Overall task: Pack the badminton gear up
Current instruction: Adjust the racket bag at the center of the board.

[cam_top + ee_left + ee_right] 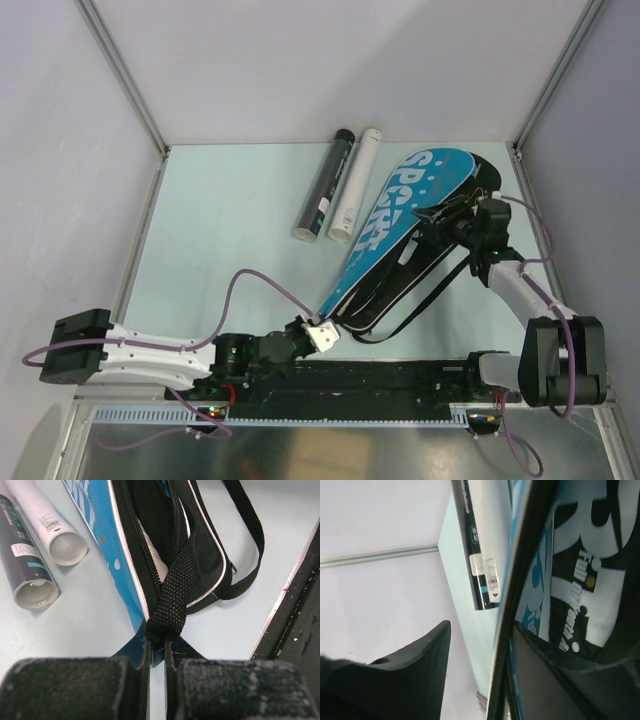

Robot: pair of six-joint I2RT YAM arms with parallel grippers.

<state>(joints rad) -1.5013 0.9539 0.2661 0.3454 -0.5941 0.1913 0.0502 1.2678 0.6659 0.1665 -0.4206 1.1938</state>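
The blue "SPORT" bag [400, 215] lies slanted and unzipped; a white ribbed piece [150, 550], likely a racket grip, shows inside. Left of the bag lie the black tube [322, 185] and white tube [356, 180], contents hidden. The left gripper [157, 680] pinches the webbing loop [172, 595] at the bag's narrow end; the right gripper [485, 650] is spread astride the zip edge [512, 605] at its wide end. With that end loose, a pull may just drag the bag.

Left gripper [157, 655] was clamped on SPORT bag [420, 190] at its narrow end, arm stretched low. Right gripper [495, 670] sat at bag's wide end, jaws apart around its edge.
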